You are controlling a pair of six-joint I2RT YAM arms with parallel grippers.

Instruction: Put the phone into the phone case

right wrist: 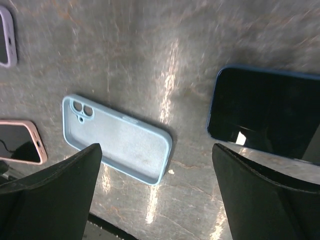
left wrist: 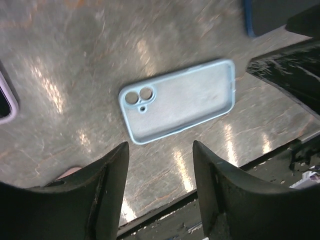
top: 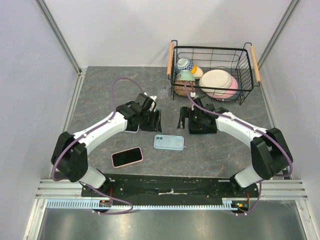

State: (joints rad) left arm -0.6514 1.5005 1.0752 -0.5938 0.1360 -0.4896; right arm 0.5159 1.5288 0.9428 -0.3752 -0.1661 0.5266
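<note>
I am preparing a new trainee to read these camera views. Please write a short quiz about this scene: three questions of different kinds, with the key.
1. True or false: the light blue phone case already holds a phone.
2. Where is the dark blue phone? A) inside the case B) flat on the table, apart from the case C) lifted in the air
3. Fill in the missing word: the left end effector and the right end effector are both ____ and hold nothing.

Key: 1 false, the case lies empty; 2 B; 3 open.
</note>
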